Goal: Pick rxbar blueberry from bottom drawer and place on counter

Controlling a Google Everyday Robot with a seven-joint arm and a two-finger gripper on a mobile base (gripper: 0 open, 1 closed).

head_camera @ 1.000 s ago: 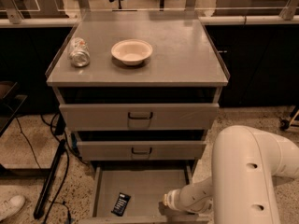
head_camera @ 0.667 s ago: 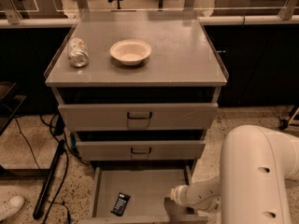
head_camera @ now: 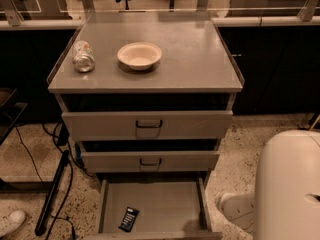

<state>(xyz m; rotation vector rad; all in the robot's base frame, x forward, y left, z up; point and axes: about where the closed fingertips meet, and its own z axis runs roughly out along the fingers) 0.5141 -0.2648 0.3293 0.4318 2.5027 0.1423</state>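
the gripper [head_camera: 232,209] – the white rounded end of the arm – sits low, just outside the right wall of the bottom drawer [head_camera: 202,204]. whether it is spread or pressed together i cannot tell, and it holds nothing that shows. the rxbar [head_camera: 128,219] lies well to the gripper's left, inside the drawer, with the drawer's right wall between the two. they are apart and not touching. the bar rests flat on the grey drawer floor, near the front edge and left of the middle, tilted a little so its top end leans right.

the bottom drawer is pulled out, and the bar is the only thing seen in it. above the gripper and to its left, the two upper drawers, the middle drawer [head_camera: 150,161] and the top drawer [head_camera: 147,125], are pushed in, each with a dark handle. higher up is the counter [head_camera: 195,59]. on it stands a pale bowl [head_camera: 139,55], nothing seen inside it, and just left of the bowl a silver can [head_camera: 83,56] lies on its side.

the rxbar is small, thin and rectangular – a near-black wrapper with faint white print lines. the arm's bulky white body [head_camera: 290,184] fills the corner to the gripper's right.
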